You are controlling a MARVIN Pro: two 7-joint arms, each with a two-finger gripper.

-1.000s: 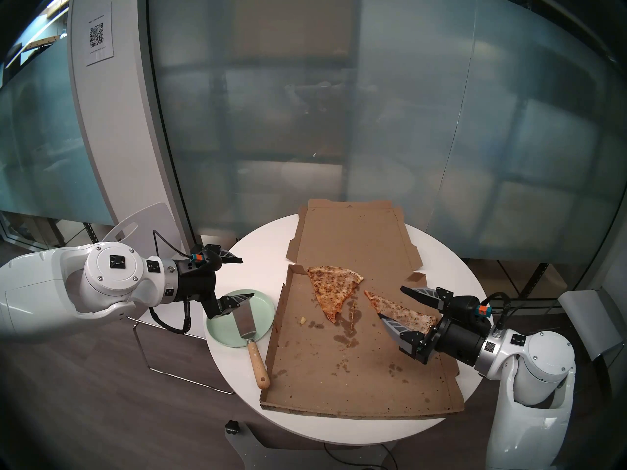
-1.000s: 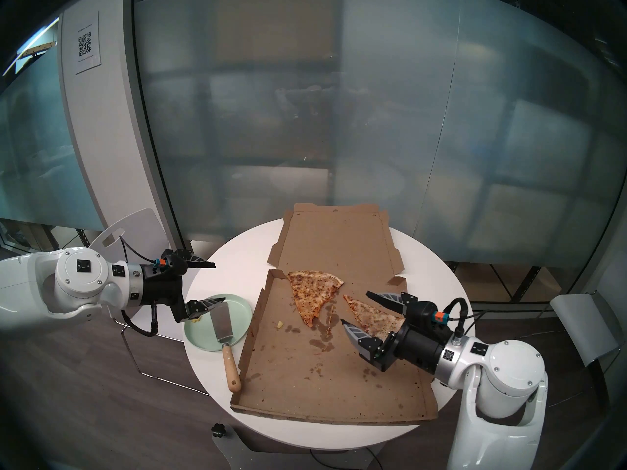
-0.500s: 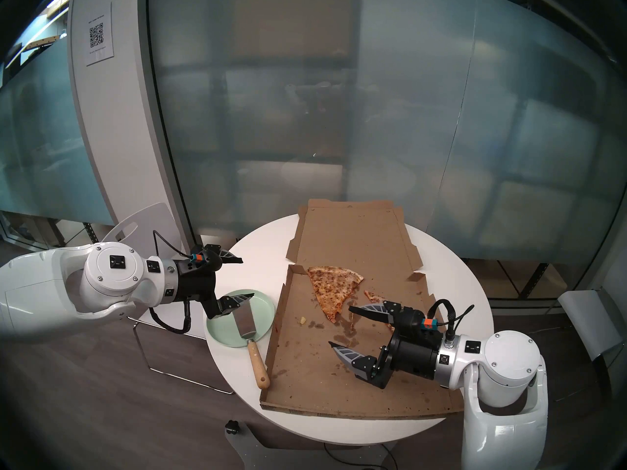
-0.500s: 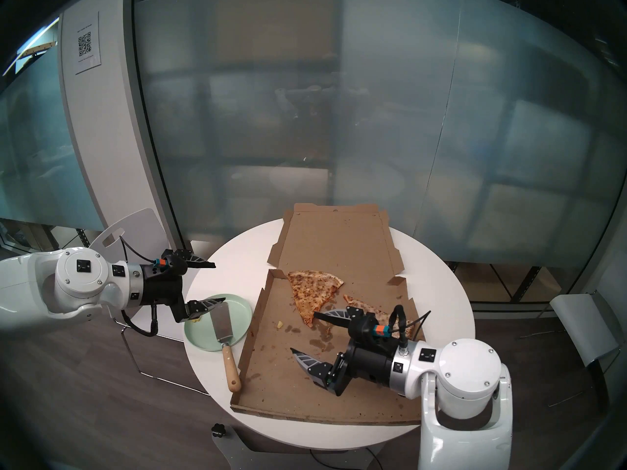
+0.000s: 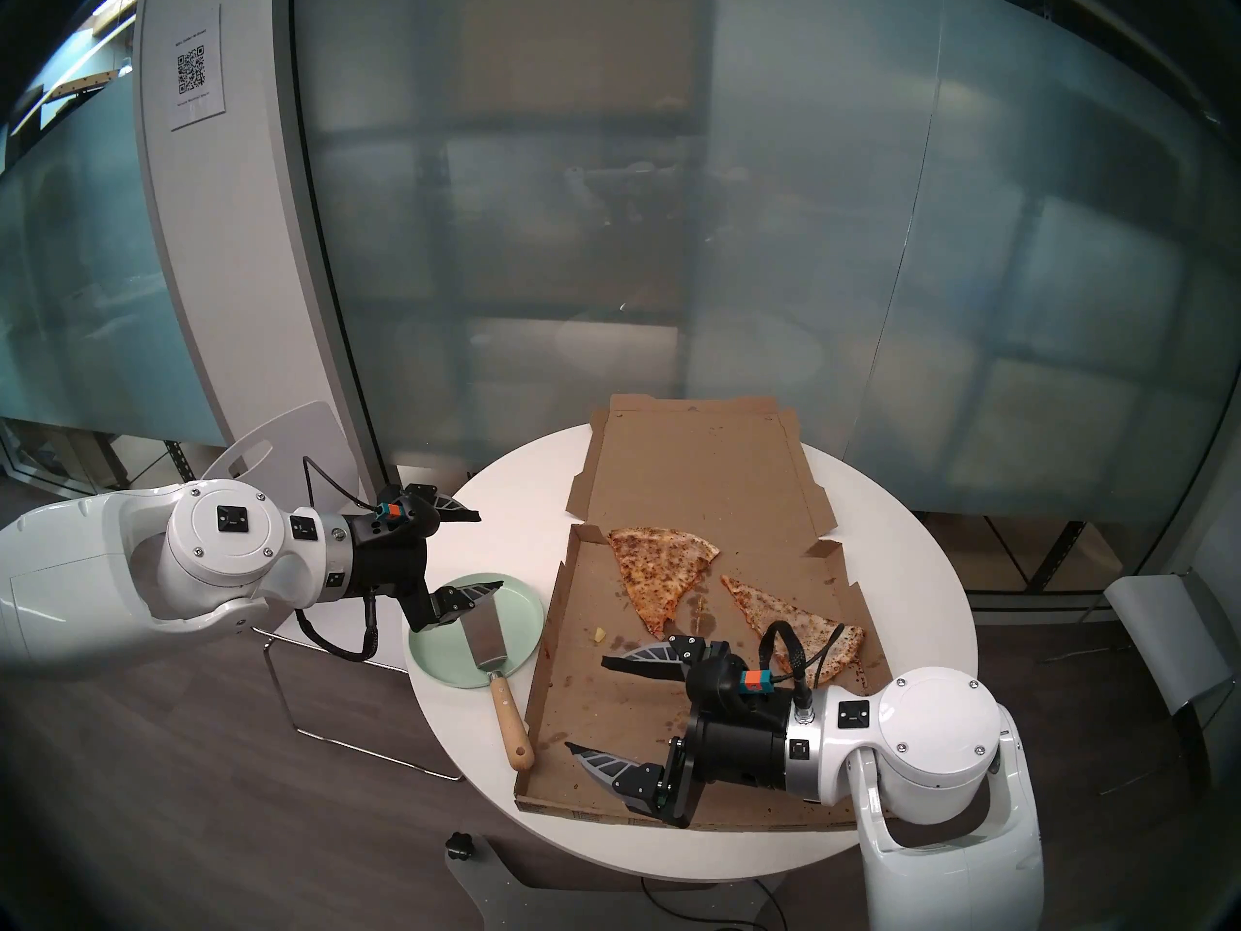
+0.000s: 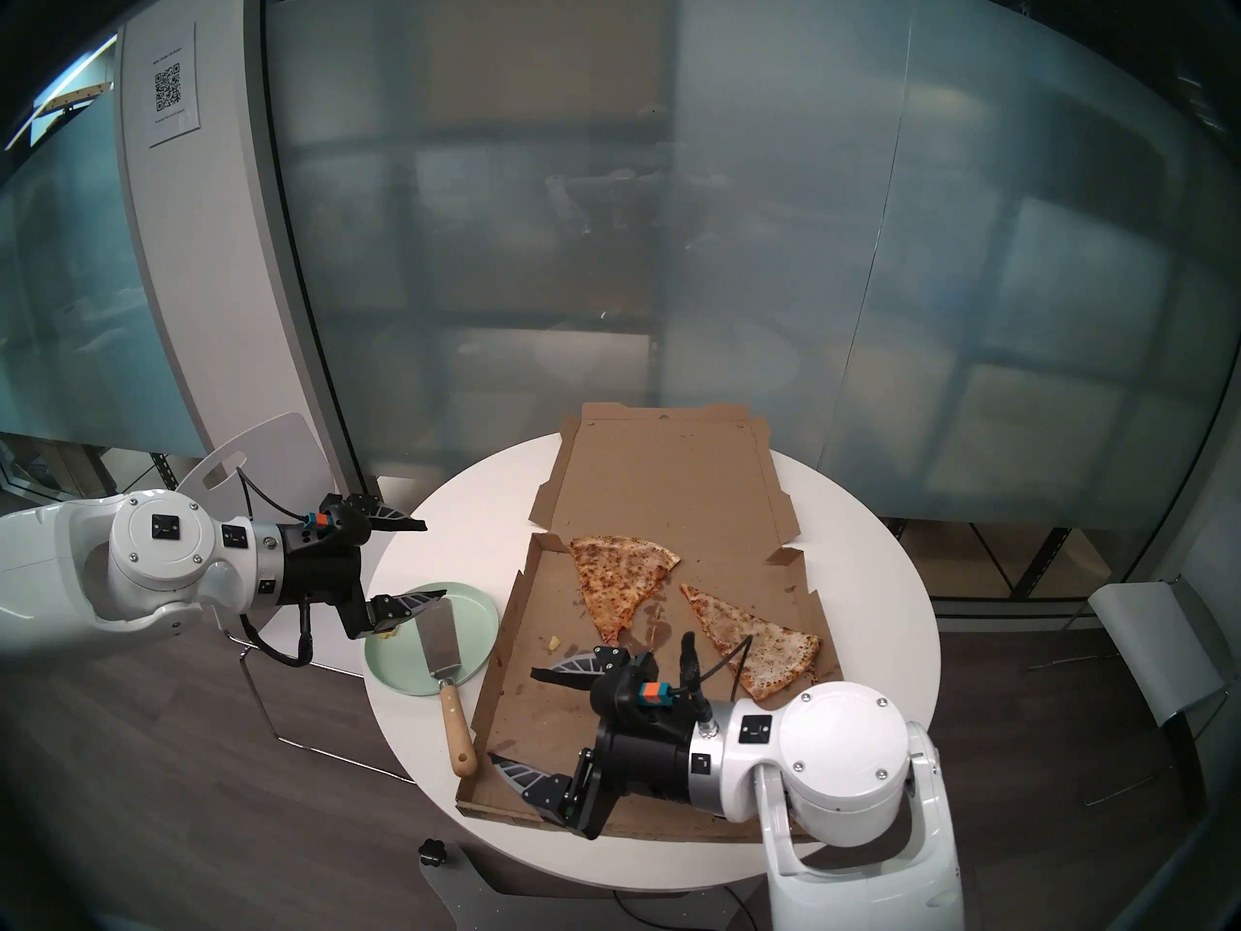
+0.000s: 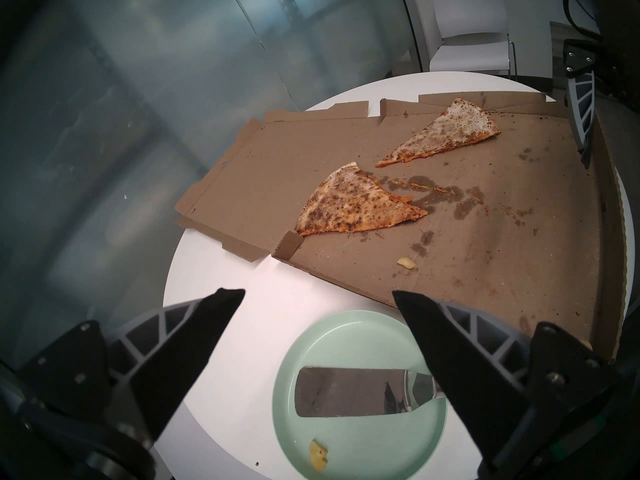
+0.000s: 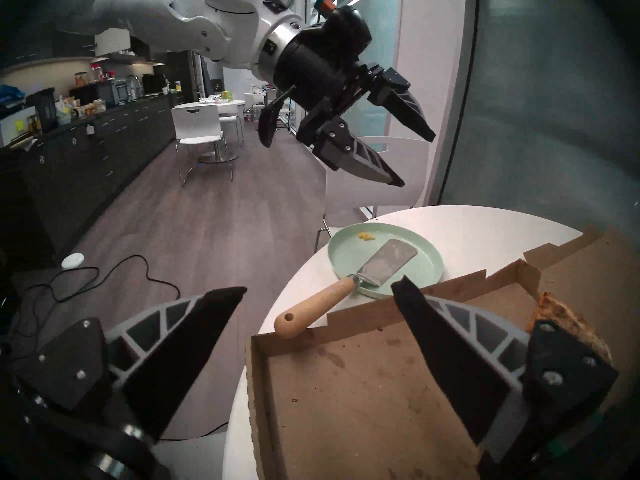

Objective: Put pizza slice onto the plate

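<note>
The pizza slice (image 5: 799,624), long and pale with dark specks, lies flat at the right of the open pizza box (image 5: 705,762); it also shows in the head right view (image 6: 752,634) and the left wrist view (image 7: 446,133). The mint-green plate (image 5: 436,654) sits on the white table left of the box, with a spatula blade resting in it. My right gripper (image 5: 587,704) is open and empty, above the box's front left part, apart from the slice. My left gripper (image 5: 490,550) is open and empty, above the plate's far left edge.
The spatula (image 5: 507,721) has a wooden handle that sticks out along the box's left wall. A wider, browner slice (image 5: 658,573) lies at the box's far left. A small yellow crumb (image 7: 318,456) is on the plate. White chairs stand to the left (image 5: 282,439) and right (image 5: 1168,641) of the table.
My right gripper, still open, has swung from over the pale slice towards the left and front of the box, uncovering the slice. The left arm, plate and spatula have not moved.
</note>
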